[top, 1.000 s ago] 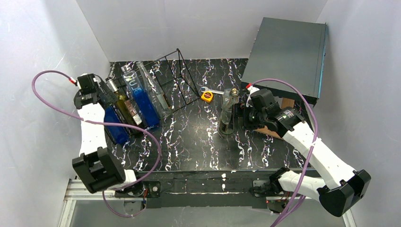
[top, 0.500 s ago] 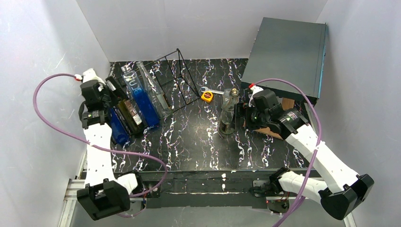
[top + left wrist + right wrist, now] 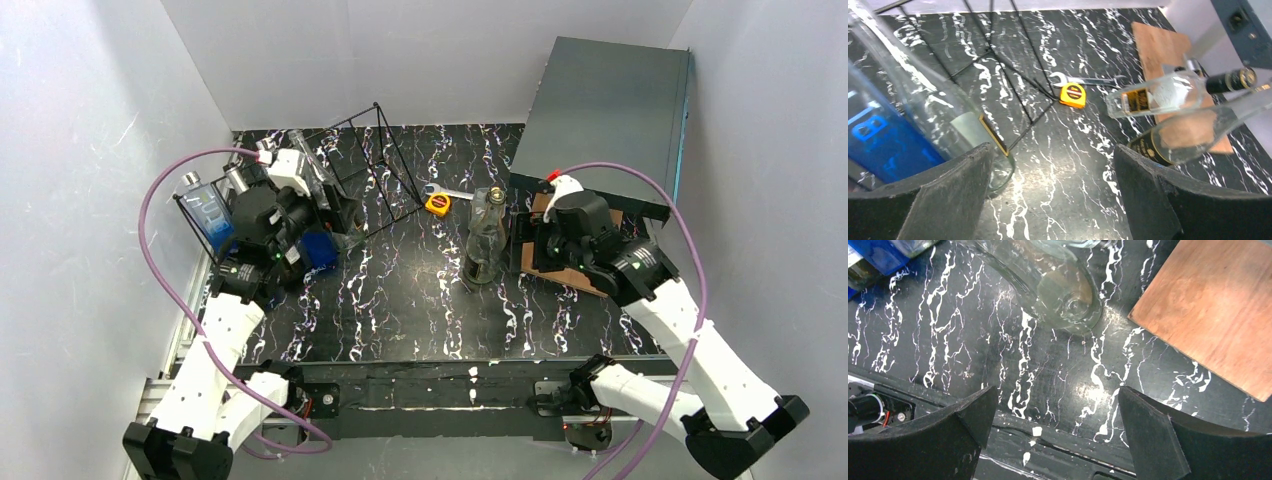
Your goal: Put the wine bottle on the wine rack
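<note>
The black wire wine rack [image 3: 372,165] stands at the back left. It holds a blue bottle [image 3: 206,214] and other bottles partly hidden under my left arm. In the left wrist view its wires [image 3: 1013,65] hold a clear bottle [image 3: 933,107] and a blue one [image 3: 878,145]. A clear wine bottle [image 3: 484,238] stands upright mid-table, also seen in the left wrist view [image 3: 1193,131], with a second clear bottle [image 3: 1153,96] close by it. My left gripper [image 3: 1053,185] is open and empty beside the rack's bottles. My right gripper [image 3: 1055,430] is open and empty, just right of the standing bottle's base [image 3: 1068,302].
A yellow tape measure [image 3: 437,204] and a wrench [image 3: 452,192] lie between the rack and the standing bottle. A dark grey box [image 3: 610,105] fills the back right. A wooden board [image 3: 1218,305] lies under my right arm. White walls close three sides.
My left arm has swung from the rack's left end to the right, over the racked bottles. My right gripper has drawn back a little from the standing bottle.
</note>
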You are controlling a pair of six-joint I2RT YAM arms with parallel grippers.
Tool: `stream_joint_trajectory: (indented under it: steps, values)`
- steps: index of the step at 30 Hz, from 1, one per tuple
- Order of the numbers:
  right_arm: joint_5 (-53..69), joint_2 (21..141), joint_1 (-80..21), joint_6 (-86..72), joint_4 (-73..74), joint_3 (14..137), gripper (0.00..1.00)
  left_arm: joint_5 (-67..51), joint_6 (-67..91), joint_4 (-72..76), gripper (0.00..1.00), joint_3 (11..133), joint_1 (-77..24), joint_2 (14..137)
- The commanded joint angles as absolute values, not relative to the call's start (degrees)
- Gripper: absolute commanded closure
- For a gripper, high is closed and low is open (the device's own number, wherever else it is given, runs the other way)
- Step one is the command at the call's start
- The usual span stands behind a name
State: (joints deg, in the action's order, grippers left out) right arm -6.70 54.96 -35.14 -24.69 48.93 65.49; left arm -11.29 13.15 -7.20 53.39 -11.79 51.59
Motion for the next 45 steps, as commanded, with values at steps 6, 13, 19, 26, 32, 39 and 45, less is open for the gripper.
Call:
stream_joint_trajectory:
  steps: [6,13,19,26,32,39,45]
  values:
    - [-18.15,50.41,-35.42,-18.48,49.29,69.61,0.0,-14.16,9.58,1.81,0.11,48.49,-22.41,50.23]
    - [-26.04,46.37,-35.42,-13.89,45.41,69.64,0.0,-8.8,9.31,1.74,0.11,48.45,-33.58,50.22]
    - [-31.13,41.62,-35.42,-10.62,40.95,66.8,0.0,-2.72,16.24,2.19,0.11,51.07,-45.08,54.44]
    - [-32.7,37.57,-35.42,-8.42,38.17,63.57,0.0,2.84,15.16,4.39,0.1,56.57,-52.96,64.08]
    - [-35.99,35.65,-35.38,-5.05,37.83,61.46,0.0,7.14,12.54,18.36,0.06,55.16,-56.3,69.74]
    - [-37.0,33.45,-35.71,-2.41,35.95,59.54,0.0,11.0,9.97,23.95,0.06,59.95,-57.66,79.68]
    - [-38.86,29.41,-37.08,-2.18,35.35,56.99,0.0,11.18,10.55,24.6,0.06,62.17,-57.66,81.83]
